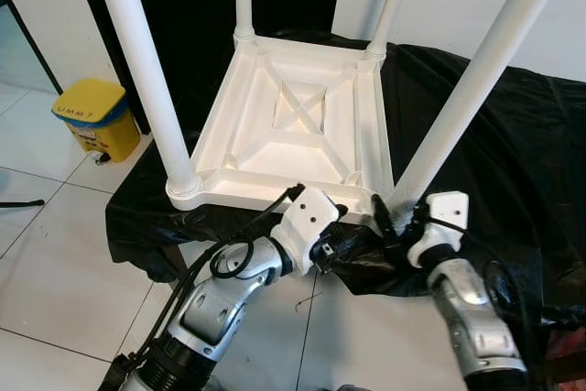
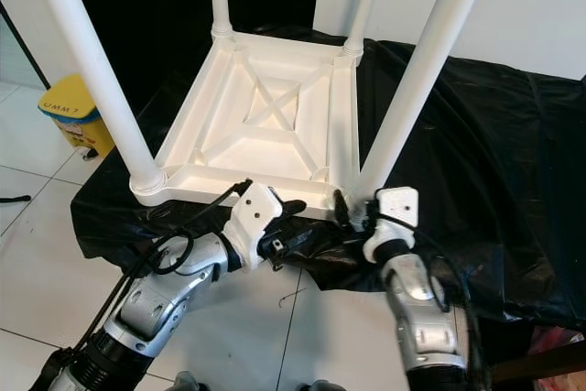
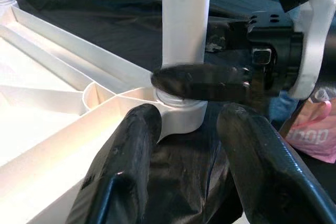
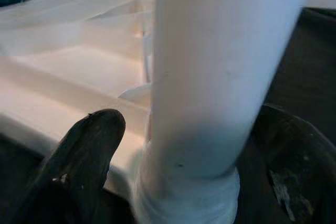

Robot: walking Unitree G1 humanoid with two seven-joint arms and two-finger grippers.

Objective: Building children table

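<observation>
Open around the near leg [image 1: 458,107], right hand [image 1: 396,219] hides its socket.

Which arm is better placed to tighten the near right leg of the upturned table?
The right. The right gripper already has its fingers on either side of the near right leg at its socket. The left gripper points at the table corner beside it and grips nothing.

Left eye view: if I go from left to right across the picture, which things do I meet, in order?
Yellow bin → near-left table leg → upturned white tabletop → near-right table leg → black cloth.
</observation>
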